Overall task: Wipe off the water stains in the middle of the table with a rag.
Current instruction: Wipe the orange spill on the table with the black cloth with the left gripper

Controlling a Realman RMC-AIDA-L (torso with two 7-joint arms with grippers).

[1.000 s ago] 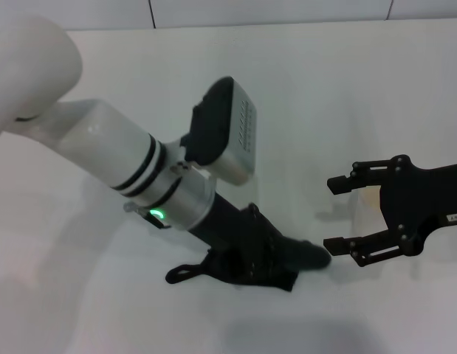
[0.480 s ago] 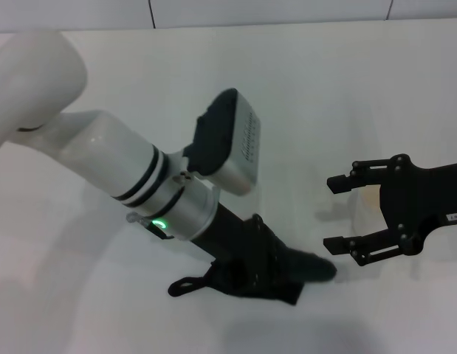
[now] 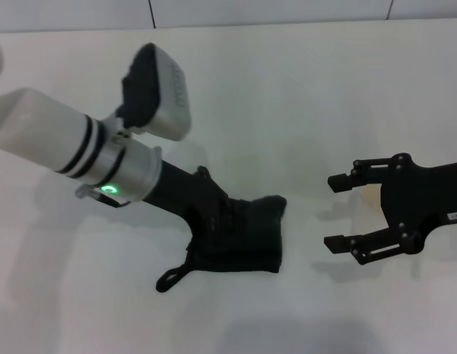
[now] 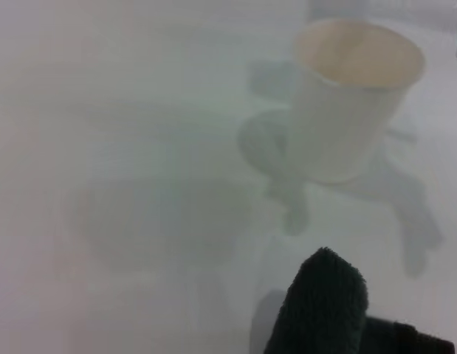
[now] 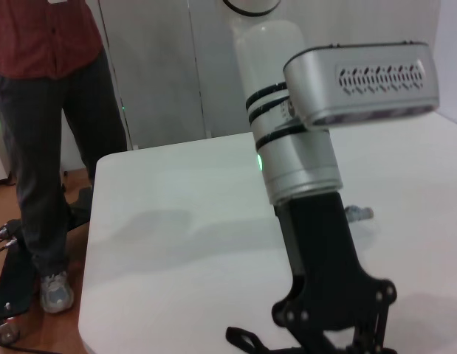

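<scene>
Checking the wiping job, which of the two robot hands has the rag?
The left hand: it is gripping the black rag just above the table. The right hand hovers open beside it, holding nothing.

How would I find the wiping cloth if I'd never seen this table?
Start at the big white table and follow the left arm down to its end effector. The rag is gripped in it just above the tabletop. It is soft, black and fuzzy, with a little loop at one corner, unlike the hard black right end effector.
</scene>
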